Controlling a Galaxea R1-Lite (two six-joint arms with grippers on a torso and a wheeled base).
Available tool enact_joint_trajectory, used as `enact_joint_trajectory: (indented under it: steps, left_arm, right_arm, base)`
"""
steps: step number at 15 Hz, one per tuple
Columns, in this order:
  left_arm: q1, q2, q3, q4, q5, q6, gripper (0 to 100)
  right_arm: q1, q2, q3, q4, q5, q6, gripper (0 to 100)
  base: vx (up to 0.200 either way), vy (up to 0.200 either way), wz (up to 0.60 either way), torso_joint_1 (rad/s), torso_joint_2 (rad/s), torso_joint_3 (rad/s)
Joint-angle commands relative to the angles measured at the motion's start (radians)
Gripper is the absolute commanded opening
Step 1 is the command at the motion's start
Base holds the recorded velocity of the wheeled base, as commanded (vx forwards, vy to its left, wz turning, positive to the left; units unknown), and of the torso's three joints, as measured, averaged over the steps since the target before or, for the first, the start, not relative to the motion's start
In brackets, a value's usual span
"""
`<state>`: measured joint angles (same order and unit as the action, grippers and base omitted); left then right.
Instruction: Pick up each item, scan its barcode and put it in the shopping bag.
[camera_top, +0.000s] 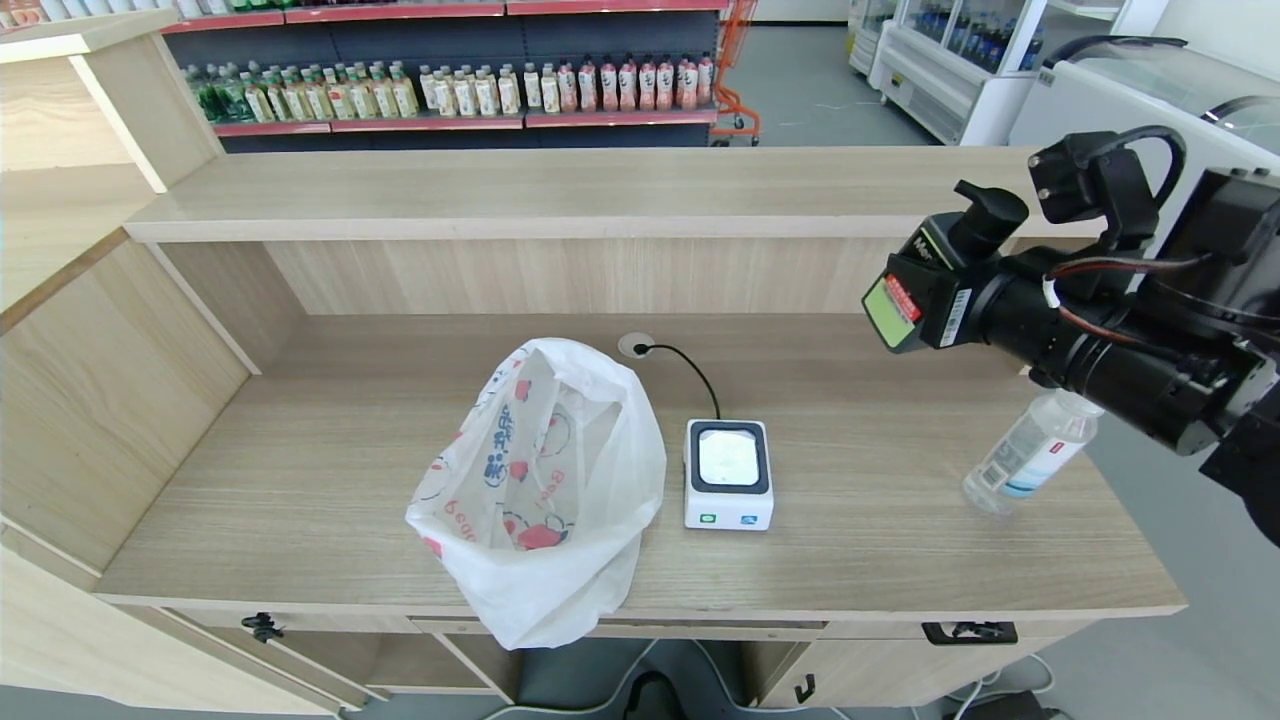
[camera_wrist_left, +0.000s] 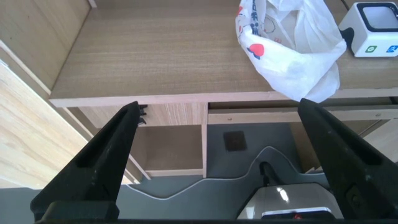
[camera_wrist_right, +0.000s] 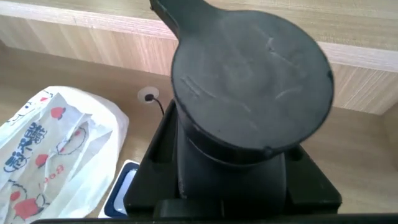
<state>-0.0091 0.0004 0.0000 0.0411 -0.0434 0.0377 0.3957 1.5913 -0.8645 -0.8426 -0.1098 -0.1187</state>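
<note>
A black pack (camera_top: 925, 290) with a green label, a red sticker and a white barcode strip is held tight in the right gripper (camera_top: 985, 300), high over the wooden desk (camera_top: 300, 480). A clear plastic bottle (camera_top: 1030, 450) with a white and blue label is seen on the desk just below that gripper. A white scanner box (camera_top: 728, 472) and a white plastic shopping bag (camera_top: 540, 490) with red and blue print are found to its left. The left gripper (camera_wrist_left: 217, 106) is opened wide, before the desk edge.
</note>
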Motion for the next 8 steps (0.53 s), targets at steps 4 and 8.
enact_joint_trajectory:
  steps: [4, 8]
  left_arm:
    - [0.000, 0.000, 0.000, 0.000, -0.001, -0.002, 100]
    - [0.000, 0.000, 0.000, 0.000, 0.000, -0.004, 100]
  right_arm:
    - [0.052, -0.027, -0.001, 0.000, -0.044, -0.001, 0]
    - [0.061, -0.054, 0.001, 0.076, -0.037, 0.036, 0]
  base:
    - [0.000, 0.200, 0.00, 0.007, 0.00, 0.006]
    - [0.000, 0.150, 0.00, -0.002, 0.00, 0.001]
